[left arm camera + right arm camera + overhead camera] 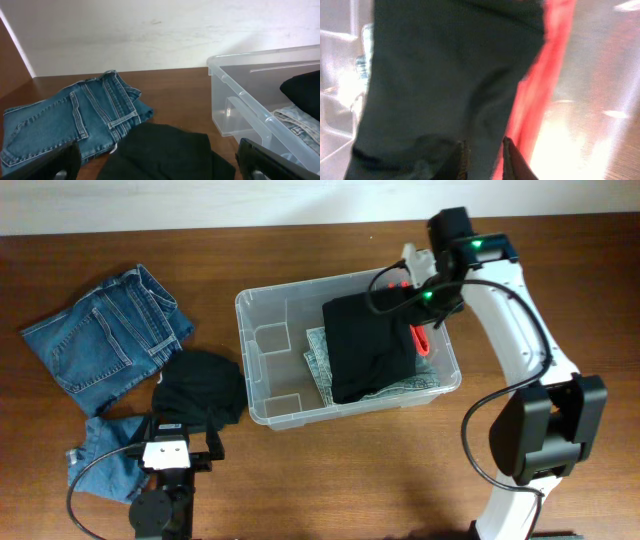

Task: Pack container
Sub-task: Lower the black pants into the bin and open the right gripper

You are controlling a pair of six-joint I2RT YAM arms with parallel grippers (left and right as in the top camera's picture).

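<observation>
Container (310, 283) sits mid-table, long side left-right. Right gripper (412, 283) hangs over its far-right corner, grip unclear; left gripper (160, 165), spread wide, hovers above a black garment (200, 385) just beside its left end.

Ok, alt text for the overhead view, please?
The right gripper reaches into the clear container at mid-table, above a folded black garment lying on patterned cloth. Left of it, blue jeans and a dark bundle lie on the table, by the left gripper.
</observation>
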